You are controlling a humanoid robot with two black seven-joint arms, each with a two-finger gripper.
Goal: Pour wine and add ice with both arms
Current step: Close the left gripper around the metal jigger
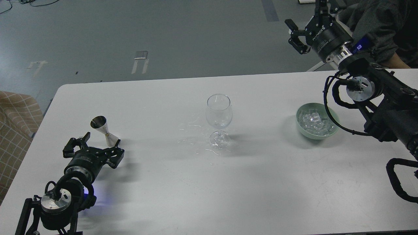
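Observation:
A clear stemmed wine glass (219,117) stands upright mid-table; I cannot tell whether it holds liquid. A silver jigger (104,130) stands at the left; the wine in it cannot be seen. Ice cubes (316,123) lie heaped in a pale green bowl (302,128) at the right. My left gripper (96,147) is open and empty, just in front of the jigger's base. My right gripper (305,27) is open and empty, raised high beyond the table's far right edge, well above and behind the bowl.
Small spilled droplets (192,138) lie on the white table (228,189) left of the glass foot. A person in dark clothing (382,23) sits behind my right arm. A checked cushion (13,127) is off the table's left edge.

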